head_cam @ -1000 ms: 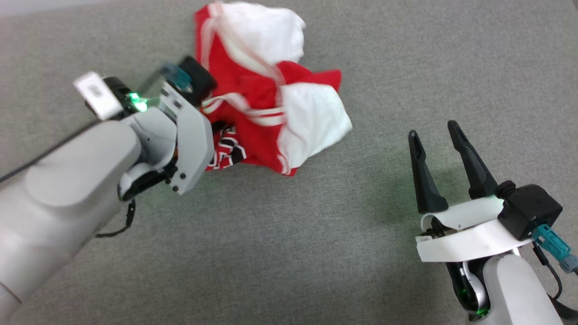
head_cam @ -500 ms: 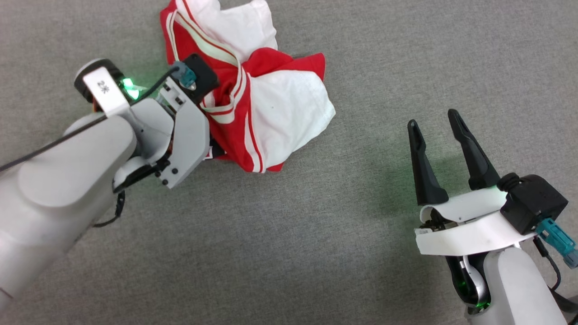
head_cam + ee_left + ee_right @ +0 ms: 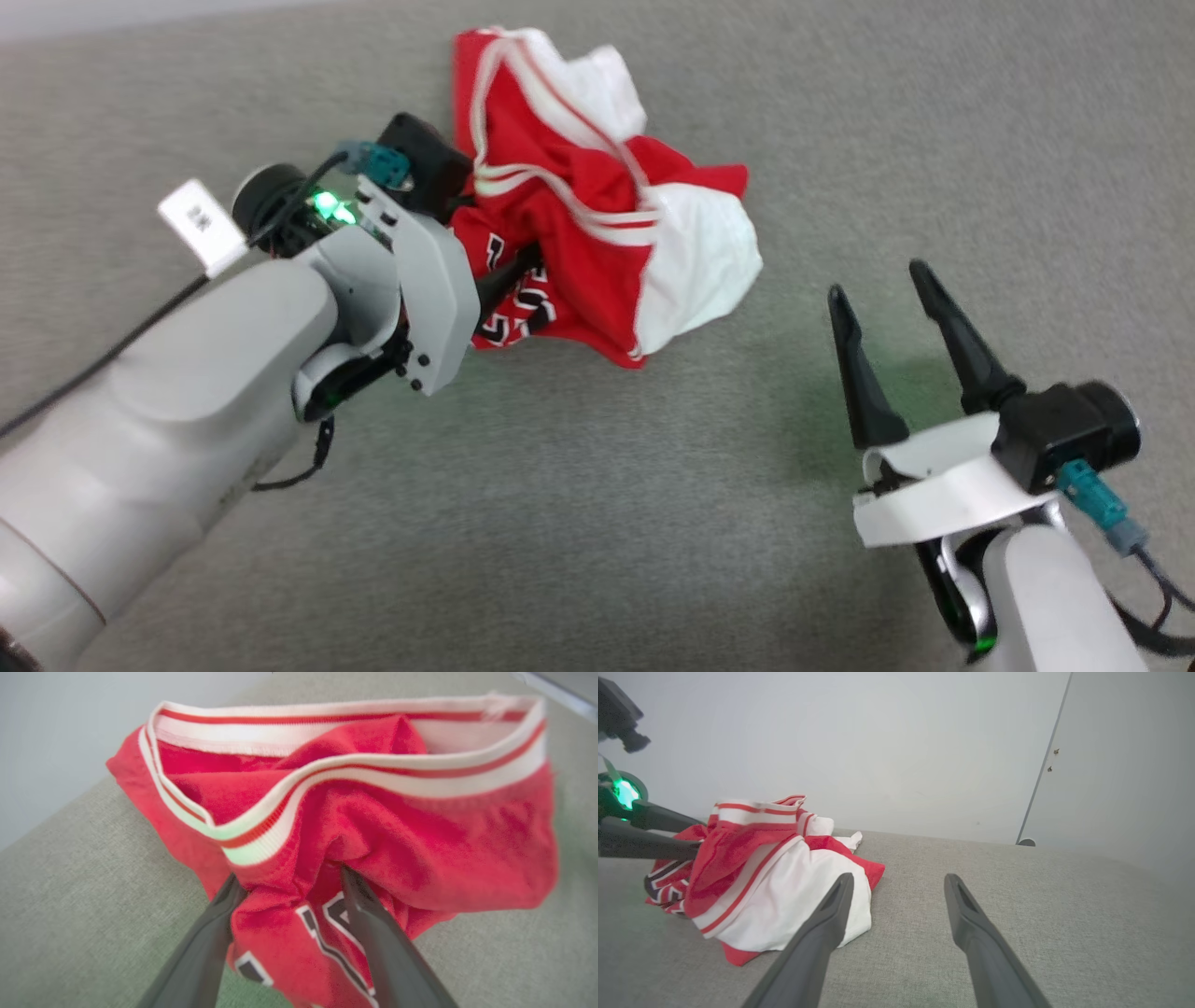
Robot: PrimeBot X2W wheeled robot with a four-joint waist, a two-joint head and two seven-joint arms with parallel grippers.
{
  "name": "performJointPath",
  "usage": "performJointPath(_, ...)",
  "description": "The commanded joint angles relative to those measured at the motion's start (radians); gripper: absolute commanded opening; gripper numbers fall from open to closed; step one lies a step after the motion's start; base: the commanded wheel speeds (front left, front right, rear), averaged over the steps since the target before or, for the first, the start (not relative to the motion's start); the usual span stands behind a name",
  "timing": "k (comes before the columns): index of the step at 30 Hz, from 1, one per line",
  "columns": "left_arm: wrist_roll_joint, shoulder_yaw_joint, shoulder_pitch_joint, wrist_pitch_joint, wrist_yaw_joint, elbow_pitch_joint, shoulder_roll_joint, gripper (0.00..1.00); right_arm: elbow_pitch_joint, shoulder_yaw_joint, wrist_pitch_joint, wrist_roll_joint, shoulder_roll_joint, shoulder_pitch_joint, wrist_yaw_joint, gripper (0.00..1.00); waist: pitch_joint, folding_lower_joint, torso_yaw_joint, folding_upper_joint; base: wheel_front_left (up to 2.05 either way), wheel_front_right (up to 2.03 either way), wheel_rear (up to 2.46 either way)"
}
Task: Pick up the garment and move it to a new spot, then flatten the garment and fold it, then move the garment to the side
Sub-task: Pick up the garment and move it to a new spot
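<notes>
Bright, even light leaves only faint, soft shadows on the grey worktop (image 3: 597, 523), where a wrist lamp (image 3: 327, 203) spills a green glow. The left wrist view is blurred, smearing the garment (image 3: 373, 826) and its trim; the head view is slightly soft.

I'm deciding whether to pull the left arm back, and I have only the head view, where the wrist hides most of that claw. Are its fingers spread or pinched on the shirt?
Observer: Spread. In the left wrist view the left claw has its fingers apart, with a bulge of the garment between them.
Operator: Does cloth touch them?
Observer: Yes, red fabric presses against both inner faces near the tips.
Operator: What lies beyond the garment?
Observer: The right wrist view shows a pale wall rising from the grey surface's far edge.
</notes>
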Motion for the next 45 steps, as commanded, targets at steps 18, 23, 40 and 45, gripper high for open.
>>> performJointPath(18, -0.288, 0.092, 0.420, -0.384, 0.001, 0.095, -0.016, 1.00, 0.095, -0.137, 0.000, -0.064, -0.010, 0.211, -0.001, 1.00, -0.293, 0.0000, 0.306, -0.0001, 0.00, 0.00, 0.00)
performJointPath(23, -0.207, 0.255, 0.573, -0.384, 0.001, 0.094, -0.016, 1.00, 0.073, -0.177, 0.014, -0.058, -0.023, 0.271, -0.001, 1.00, -0.314, 0.0000, 0.352, -0.0001, 0.00, 0.00, 0.00)
performJointPath(40, 0.244, 0.890, 1.107, -0.385, 0.103, -0.169, -0.048, 1.00, 0.030, -0.215, 0.051, -0.023, -0.055, 0.393, -0.001, 1.00, -0.404, 0.0000, 0.339, -0.0001, 0.00, 0.00, 0.00)
performJointPath(45, 0.365, 1.016, 1.215, -0.385, 0.117, -0.250, -0.081, 1.00, 0.020, -0.219, 0.051, -0.011, -0.059, 0.403, -0.001, 1.00, -0.413, 0.0000, 0.321, -0.0001, 0.00, 0.00, 0.00)
